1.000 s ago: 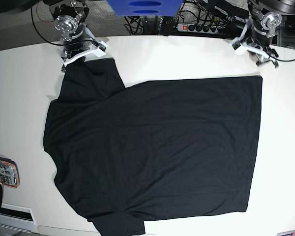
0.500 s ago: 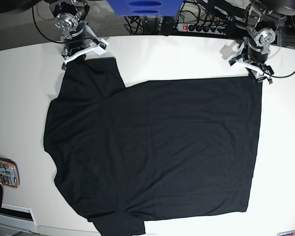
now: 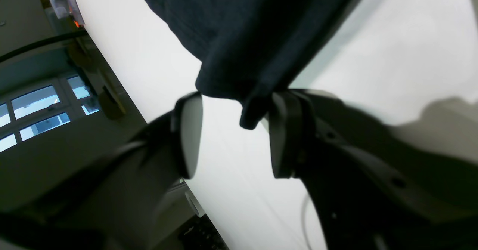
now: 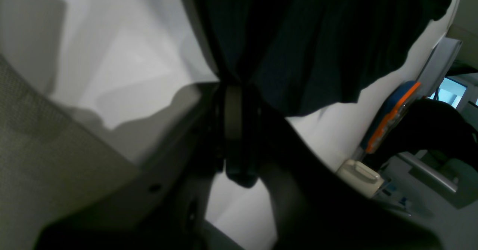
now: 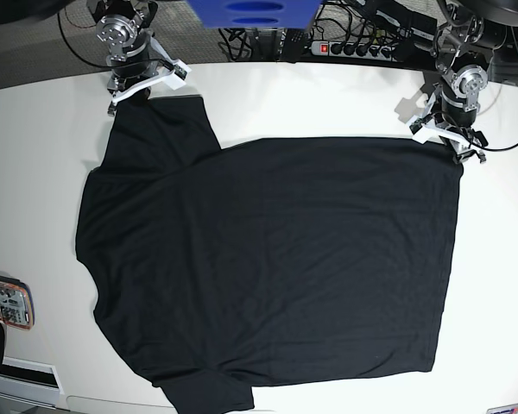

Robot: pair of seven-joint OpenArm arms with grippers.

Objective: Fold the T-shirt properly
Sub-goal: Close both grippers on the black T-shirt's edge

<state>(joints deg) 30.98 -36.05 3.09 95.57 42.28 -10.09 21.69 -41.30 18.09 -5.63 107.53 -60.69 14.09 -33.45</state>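
The black T-shirt [image 5: 268, 259] lies spread flat on the white table [image 5: 328, 95], with the sleeves to the left and the hem to the right. My left gripper [image 5: 453, 142] is at the hem's far right corner. In the left wrist view it [image 3: 235, 130] is open, with the shirt's corner [image 3: 250, 108] hanging between the fingers. My right gripper [image 5: 125, 93] is at the far sleeve's corner. In the right wrist view it [image 4: 234, 93] is shut on the sleeve's fabric [image 4: 298, 55].
An orange-edged device [image 5: 4, 302] lies at the table's left edge and shows in the right wrist view [image 4: 388, 119]. A power strip [image 5: 345, 47] and cables lie behind the table. A blue object [image 5: 250, 13] hangs over the far edge.
My left gripper has come down and toward the front onto the hem's far right corner. My right gripper stayed at the sleeve, shifting slightly toward the back.
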